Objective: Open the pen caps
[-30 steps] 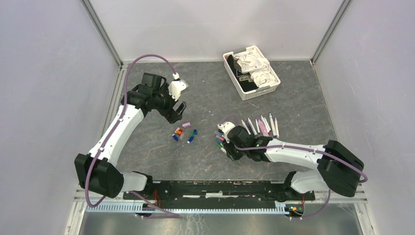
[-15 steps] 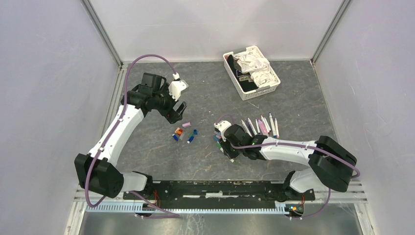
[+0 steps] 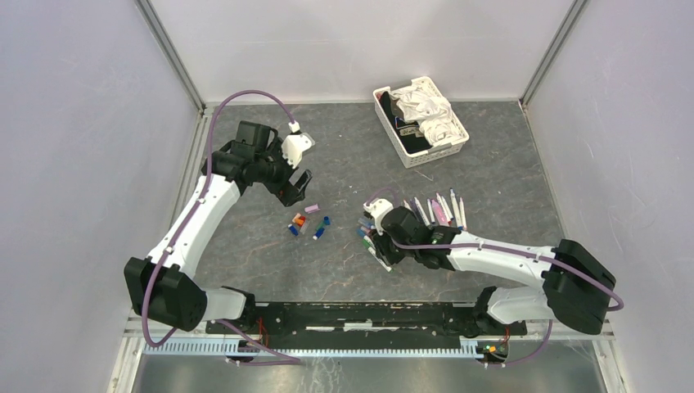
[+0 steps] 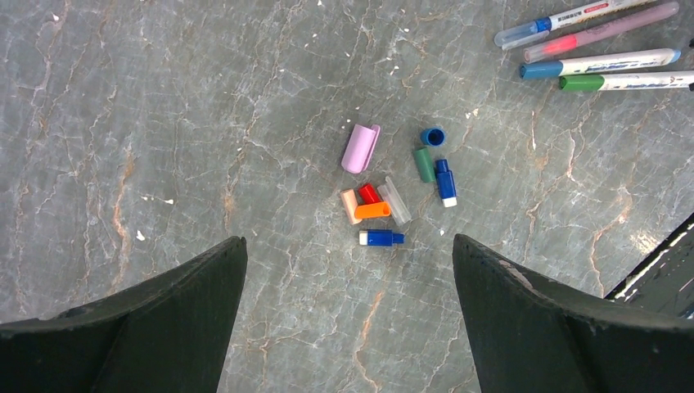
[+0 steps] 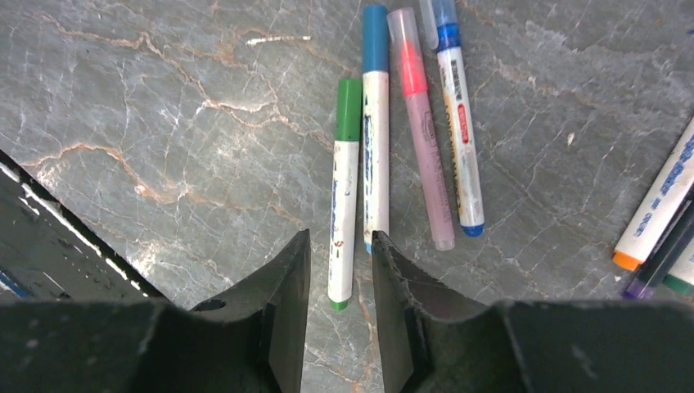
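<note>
The loose pen caps (image 4: 372, 210) are lying in a small pile on the grey table (image 4: 123, 123), right under the left gripper (image 4: 348, 240), which is hanging wide open. The right gripper (image 5: 340, 237) is sitting narrow around the end of a green pen (image 5: 345, 164), not squeezing it

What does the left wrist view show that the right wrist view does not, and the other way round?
Only the left wrist view: the loose pen caps clustered on the table, and the wide-open left pincer. Only the right wrist view: further pens at the right edge, and the right pincer narrowly straddling the green pen at its end. Both: the four capped pens lying side by side, and the grey marbled table.
</note>
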